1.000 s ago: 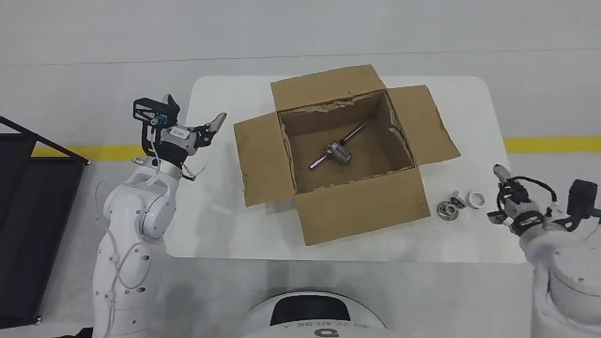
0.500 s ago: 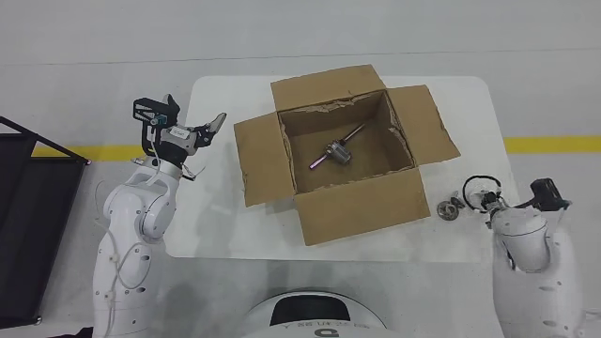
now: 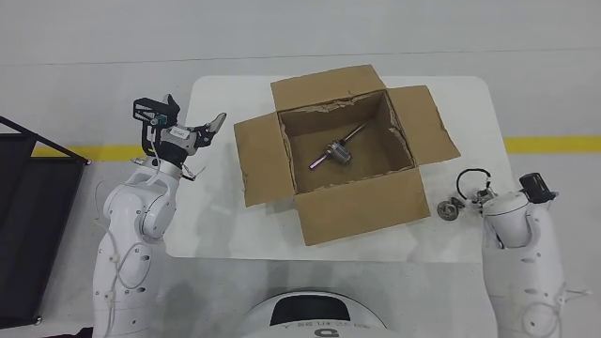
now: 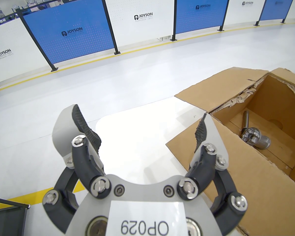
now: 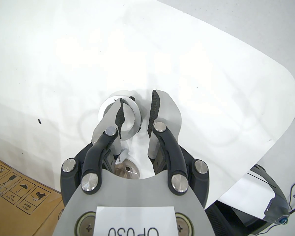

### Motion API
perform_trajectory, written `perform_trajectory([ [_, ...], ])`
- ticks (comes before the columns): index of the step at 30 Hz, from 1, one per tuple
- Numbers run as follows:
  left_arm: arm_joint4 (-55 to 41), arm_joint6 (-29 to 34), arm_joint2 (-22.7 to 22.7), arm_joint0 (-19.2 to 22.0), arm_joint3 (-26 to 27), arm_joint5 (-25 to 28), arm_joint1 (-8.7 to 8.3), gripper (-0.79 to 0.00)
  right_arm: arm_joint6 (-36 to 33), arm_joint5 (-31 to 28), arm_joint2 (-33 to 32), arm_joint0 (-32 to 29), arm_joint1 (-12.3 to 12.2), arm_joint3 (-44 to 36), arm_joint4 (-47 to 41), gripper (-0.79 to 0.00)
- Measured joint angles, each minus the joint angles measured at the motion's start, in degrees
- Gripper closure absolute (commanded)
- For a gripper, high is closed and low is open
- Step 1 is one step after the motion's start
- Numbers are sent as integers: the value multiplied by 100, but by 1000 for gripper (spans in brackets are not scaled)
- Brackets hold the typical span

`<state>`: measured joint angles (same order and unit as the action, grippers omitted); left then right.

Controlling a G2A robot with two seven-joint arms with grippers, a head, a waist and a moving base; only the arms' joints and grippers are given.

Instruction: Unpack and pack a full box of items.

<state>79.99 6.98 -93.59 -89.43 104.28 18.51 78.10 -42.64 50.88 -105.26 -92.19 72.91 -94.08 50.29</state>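
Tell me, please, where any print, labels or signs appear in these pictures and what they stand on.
Left hand: a code label on its base plate.
Right hand: a like label.
Cardboard box: handling pictograms with small captions.
Fence panels: a logo and name on each.

Barrier panels (image 4: 68, 37), yellow floor line (image 3: 563, 143)

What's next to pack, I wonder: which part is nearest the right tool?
The white ring: a finger of the right tool overlaps it. The grey disc lies farther back, the shaft part inside the box.
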Motion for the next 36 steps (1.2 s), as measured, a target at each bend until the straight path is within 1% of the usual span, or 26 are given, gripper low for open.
perform_trajectory([
  [1, 0, 0, 0, 0, 0, 0, 0, -785, -5, 0, 14, 5, -2, 12, 21, -114],
  [2, 0, 0, 0, 0, 0, 0, 0, -785, -11, 1, 31, 13, -5, 28, 48, -31],
  [3, 0, 0, 0, 0, 0, 0, 0, -785, -18, 3, 42, 19, -7, 36, 63, 0],
  [10, 0, 0, 0, 0, 0, 0, 0, -785, -116, -12, 32, -2, -19, -83, 62, 0],
  [19, 0, 0, 0, 0, 0, 0, 0, -785, -79, -52, -361, -224, -7, -654, -488, 0],
  [22, 0, 0, 0, 0, 0, 0, 0, -785, -3, -75, -543, -351, 15, -963, -795, 0],
  [25, 0, 0, 0, 0, 0, 0, 0, -785, 156, -273, -852, -550, 76, -1499, -1482, 0],
  [29, 0, 0, 0, 0, 0, 0, 0, -785, 321, -658, -1391, -963, 215, -2238, -2934, 0],
  [32, 0, 0, 0, 0, 0, 0, 0, -785, 353, -922, -1645, -1214, 302, -2533, -3941, 0],
  [36, 0, 0, 0, 0, 0, 0, 0, -785, 315, -1152, -1797, -1467, 362, -2694, -4822, 0],
])
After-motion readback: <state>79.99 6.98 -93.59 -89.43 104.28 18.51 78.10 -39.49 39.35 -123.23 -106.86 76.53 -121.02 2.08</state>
